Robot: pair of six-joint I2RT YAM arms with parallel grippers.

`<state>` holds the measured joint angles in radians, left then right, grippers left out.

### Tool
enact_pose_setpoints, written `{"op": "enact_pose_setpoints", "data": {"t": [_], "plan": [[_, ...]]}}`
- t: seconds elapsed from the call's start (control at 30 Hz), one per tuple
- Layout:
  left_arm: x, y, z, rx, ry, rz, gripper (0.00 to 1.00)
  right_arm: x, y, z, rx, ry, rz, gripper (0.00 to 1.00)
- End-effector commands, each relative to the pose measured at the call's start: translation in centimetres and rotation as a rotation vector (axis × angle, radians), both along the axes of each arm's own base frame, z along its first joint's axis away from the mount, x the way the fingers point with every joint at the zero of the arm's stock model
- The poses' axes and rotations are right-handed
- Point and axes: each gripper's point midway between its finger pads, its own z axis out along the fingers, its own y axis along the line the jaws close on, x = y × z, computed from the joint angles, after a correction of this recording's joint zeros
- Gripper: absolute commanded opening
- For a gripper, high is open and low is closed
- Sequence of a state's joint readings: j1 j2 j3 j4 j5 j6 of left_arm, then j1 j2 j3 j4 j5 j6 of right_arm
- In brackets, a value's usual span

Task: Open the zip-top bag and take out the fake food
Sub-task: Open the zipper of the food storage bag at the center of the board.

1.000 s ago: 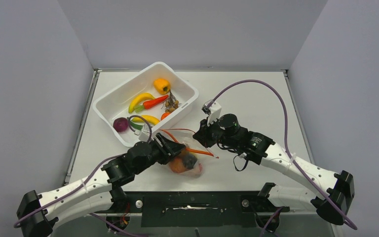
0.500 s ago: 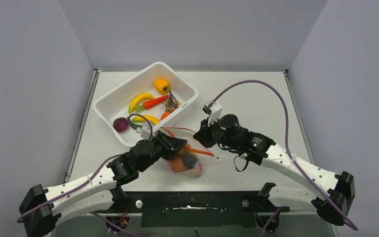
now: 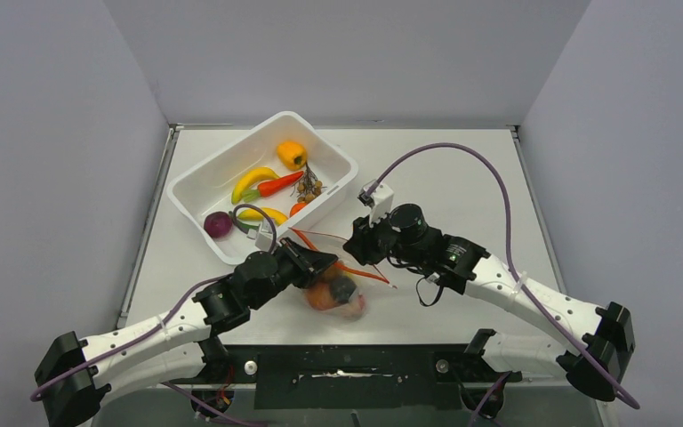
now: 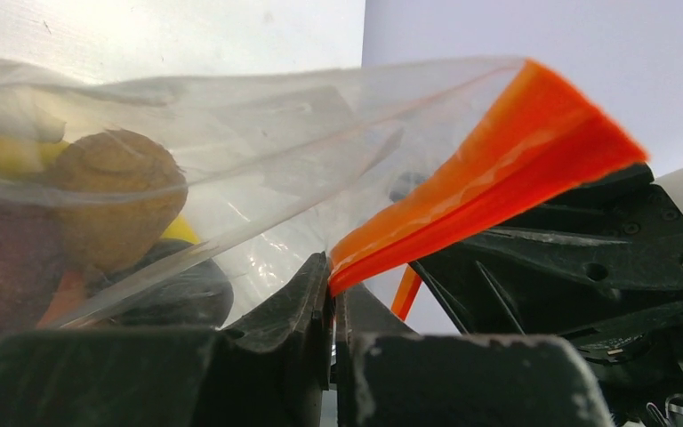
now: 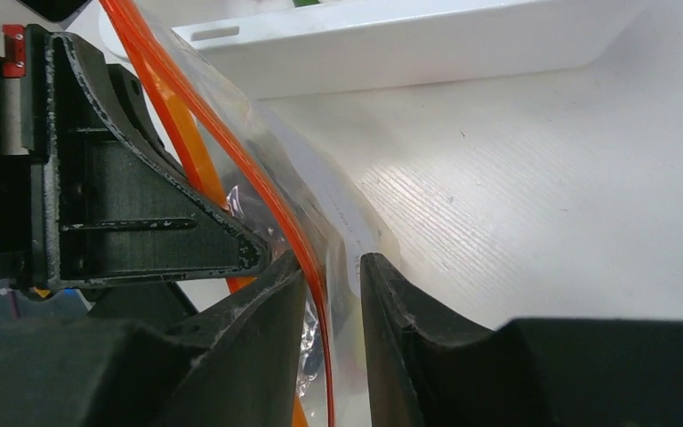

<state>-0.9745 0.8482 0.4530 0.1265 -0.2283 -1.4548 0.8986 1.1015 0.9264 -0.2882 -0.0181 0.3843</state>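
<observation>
The zip-top bag (image 3: 354, 307) lies on the counter (image 3: 462, 178), at 5 o'clock from the white tub (image 3: 229, 149) — fake food (image 3: 322, 298) inside it. The left fingers (image 4: 293, 302) pinch its orange zip strip (image 4: 498, 169) tight. The right fingers (image 5: 400, 302) stand slightly parted — the bag's rim runs between them.

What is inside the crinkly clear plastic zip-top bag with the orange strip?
Through the clear plastic bag show a rough brown kiwi-like toy, a yellow piece beside it, a dark rounded piece and a round orange fruit. Anything beneath or behind these is covered.
</observation>
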Motion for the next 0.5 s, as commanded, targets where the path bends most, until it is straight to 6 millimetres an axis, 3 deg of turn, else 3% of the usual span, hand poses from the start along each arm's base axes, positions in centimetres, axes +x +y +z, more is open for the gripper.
{"op": "enact_pose_setpoints", "data": {"t": [0.0,0.23,0.33,0.47], "plan": [[0.1,-0.8,2.9,-0.071,-0.064,-0.021,0.01,1.0,1.7,2.5,0.039,-0.064,0.018,0.29],[-0.1,-0.8,3.0,-0.044,-0.076,-0.036,0.00,1.6,0.6,3.9,0.052,-0.114,-0.036,0.04],[-0.4,-1.8,4.0,-0.043,-0.121,-0.094,0.00,2.5,-1.9,4.3,0.031,-0.149,-0.154,0.00],[-0.3,-4.7,6.6,-0.045,-0.189,-0.194,0.00,4.3,-6.5,5.0,0.016,-0.158,-0.352,0.00]]}}
